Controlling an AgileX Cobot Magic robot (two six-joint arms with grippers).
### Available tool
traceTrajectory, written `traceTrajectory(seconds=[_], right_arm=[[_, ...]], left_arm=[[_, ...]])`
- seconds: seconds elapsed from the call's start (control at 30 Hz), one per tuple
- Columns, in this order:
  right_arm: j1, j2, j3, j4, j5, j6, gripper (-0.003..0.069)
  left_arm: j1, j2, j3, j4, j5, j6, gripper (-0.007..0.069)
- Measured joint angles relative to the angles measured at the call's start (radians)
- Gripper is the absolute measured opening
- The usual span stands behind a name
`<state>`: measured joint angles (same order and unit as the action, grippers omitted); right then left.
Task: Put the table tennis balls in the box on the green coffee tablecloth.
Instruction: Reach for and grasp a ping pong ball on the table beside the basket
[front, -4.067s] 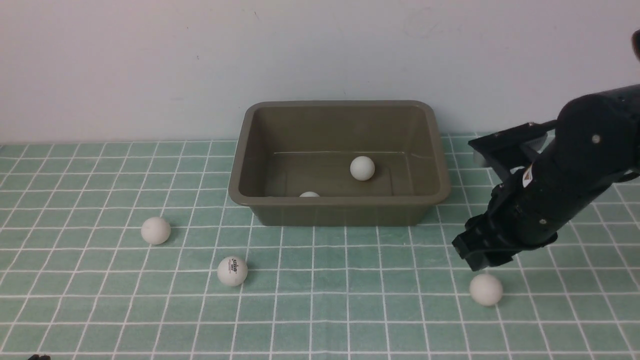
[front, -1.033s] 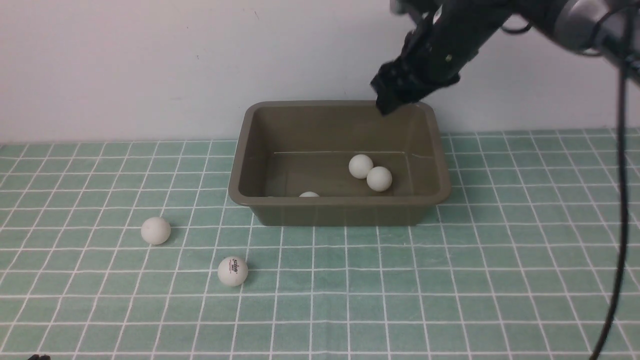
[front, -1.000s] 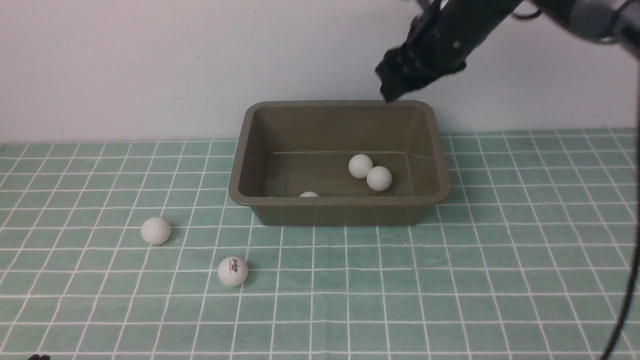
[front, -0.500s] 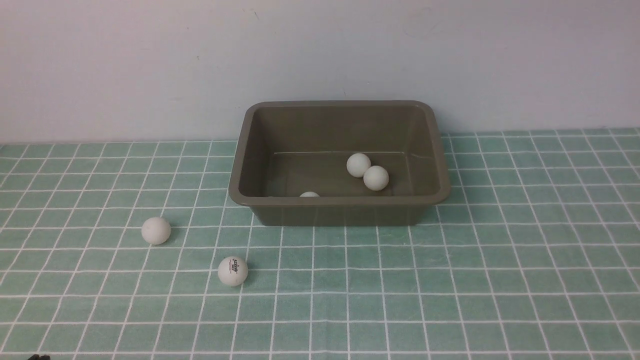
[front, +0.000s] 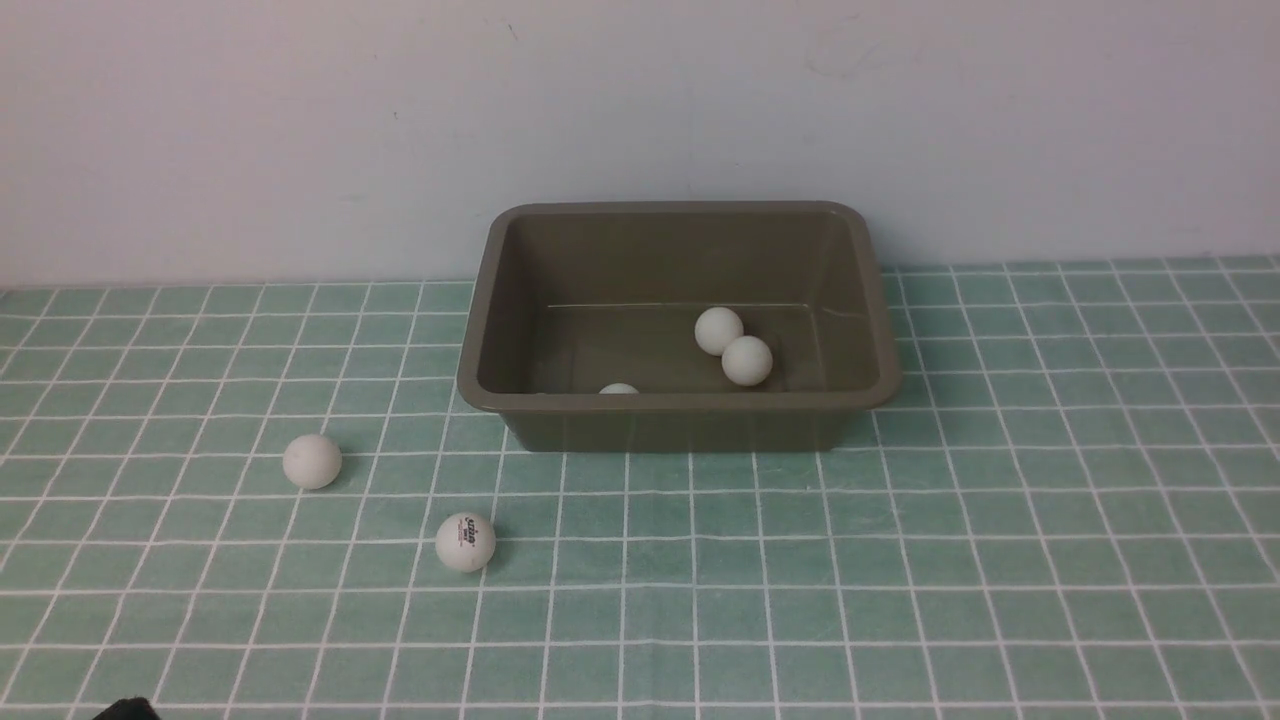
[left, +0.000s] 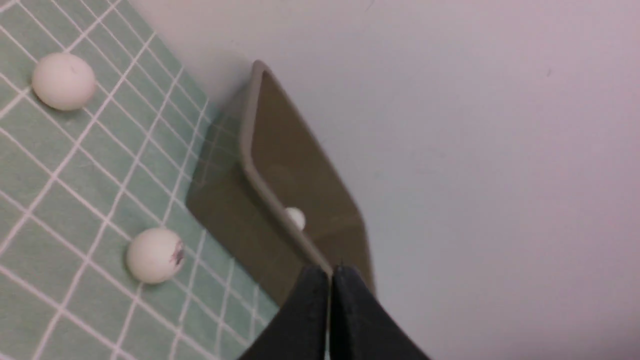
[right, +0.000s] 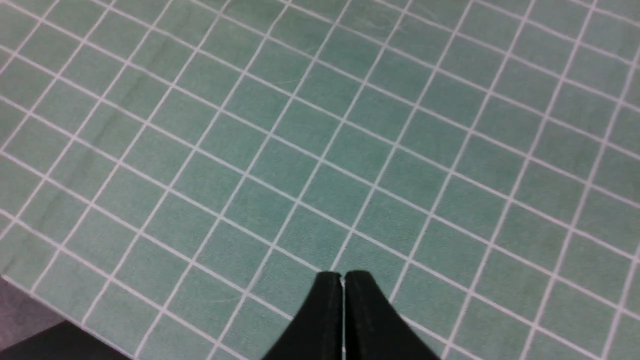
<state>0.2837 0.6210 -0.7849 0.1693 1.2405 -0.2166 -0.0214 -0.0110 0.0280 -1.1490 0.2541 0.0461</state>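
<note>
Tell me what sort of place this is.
Probably an indoor tabletop staged for robot practice: a mint-green checked tablecloth, a bare white wall close behind, and an olive-brown plastic box with white table tennis balls.

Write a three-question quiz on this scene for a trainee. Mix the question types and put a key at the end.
1. How many table tennis balls lie on the green coffee tablecloth, outside the box?
2. True or false: the right gripper is shut on a ball.
3. In the front view, which ball on the cloth shows a printed logo? A: the one farther left. B: the one nearer the camera. C: neither.

Key
1: two.
2: false; it is shut and empty.
3: B.
</note>
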Motion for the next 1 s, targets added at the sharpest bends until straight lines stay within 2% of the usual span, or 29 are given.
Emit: traceTrajectory(seconds=[0.1, 0.27, 0.53, 0.6, 0.73, 0.87, 1.0], right_arm=[[0.0, -0.078, 0.114, 0.033, -0.098, 0.001, 0.0001], [0.0, -0.263, 0.222, 0.036, -0.274, 0.008, 0.0001], [0.0, -0.437, 0.247, 0.033, -0.293, 0.011, 0.0001], [0.0, -0.444, 0.247, 0.033, -0.273, 0.011, 0.0001], [0.0, -0.444, 0.248, 0.033, -0.238, 0.011, 0.0001], [0.0, -0.444, 0.251, 0.033, -0.226, 0.011, 0.0001], [0.0, -0.444, 0.252, 0.033, -0.224, 0.011, 0.0001]], left_arm=[[0.0, 0.0, 0.0, -0.162, -0.071, -0.003, -0.0004], [0.0, 0.0, 0.0, -0.257, -0.151, -0.004, -0.0004], [0.0, 0.0, 0.0, -0.389, -0.215, 0.017, -0.0004], [0.0, 0.0, -0.032, -0.368, -0.217, 0.128, -0.0004], [0.0, 0.0, -0.165, -0.266, -0.207, 0.431, -0.0004], [0.0, 0.022, -0.306, -0.214, -0.156, 0.721, -0.0004], [0.0, 0.124, -0.379, -0.212, -0.085, 0.839, -0.0004]])
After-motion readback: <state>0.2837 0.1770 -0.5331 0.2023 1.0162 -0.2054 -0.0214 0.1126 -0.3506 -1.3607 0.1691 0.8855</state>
